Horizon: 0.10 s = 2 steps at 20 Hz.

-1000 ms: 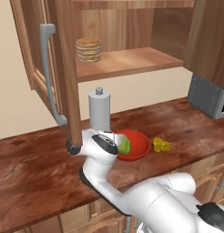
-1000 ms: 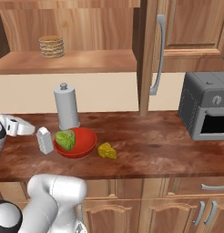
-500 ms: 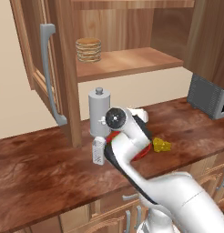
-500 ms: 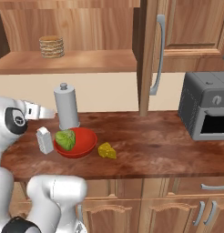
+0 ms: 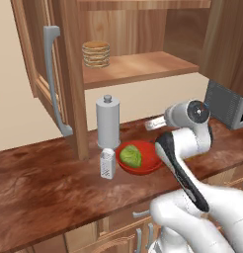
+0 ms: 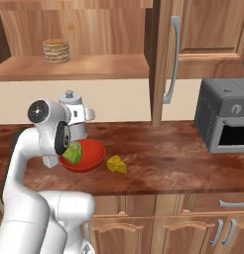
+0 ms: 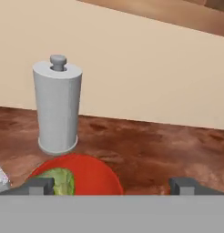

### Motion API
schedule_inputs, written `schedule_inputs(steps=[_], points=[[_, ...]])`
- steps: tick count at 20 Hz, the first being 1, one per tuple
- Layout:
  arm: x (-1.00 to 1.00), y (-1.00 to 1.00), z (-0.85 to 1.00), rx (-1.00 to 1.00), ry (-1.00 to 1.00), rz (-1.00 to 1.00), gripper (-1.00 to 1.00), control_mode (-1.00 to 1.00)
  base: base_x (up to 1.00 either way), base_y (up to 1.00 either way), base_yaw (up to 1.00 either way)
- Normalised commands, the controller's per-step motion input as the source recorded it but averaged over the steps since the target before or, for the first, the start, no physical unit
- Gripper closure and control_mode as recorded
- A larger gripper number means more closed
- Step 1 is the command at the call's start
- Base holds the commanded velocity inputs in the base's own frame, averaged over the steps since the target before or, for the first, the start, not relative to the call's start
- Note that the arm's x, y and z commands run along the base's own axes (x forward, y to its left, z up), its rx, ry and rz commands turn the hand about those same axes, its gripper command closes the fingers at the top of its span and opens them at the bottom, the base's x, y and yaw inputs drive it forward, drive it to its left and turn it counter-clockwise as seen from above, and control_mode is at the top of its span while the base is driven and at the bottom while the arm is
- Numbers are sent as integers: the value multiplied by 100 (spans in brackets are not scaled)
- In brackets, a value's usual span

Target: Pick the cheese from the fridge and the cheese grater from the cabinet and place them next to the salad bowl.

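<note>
At centre frame, the cheese grater (image 5: 108, 164) stands just left of the salad bowl (image 5: 154, 157); the cheese (image 6: 116, 164) lies at its right, both placed as required. The gripper (image 7: 111, 184), jaws wide and empty, hangs above the bowl.

a kitchen: brown wooden wall cabinet (image 5: 69, 74), marbled counter (image 6: 168, 158), grey microwave (image 6: 225, 121), lower cupboards (image 6: 158, 230).

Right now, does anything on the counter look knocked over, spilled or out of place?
Nothing stands out. The cheese grater stands upright left of the salad bowl, and the cheese rests on its right.
</note>
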Motion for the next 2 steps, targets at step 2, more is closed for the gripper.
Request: schedule_inputs(steps=[2], points=[[-68,-53,54,0,0,29,-100,-100,0,0,0]])
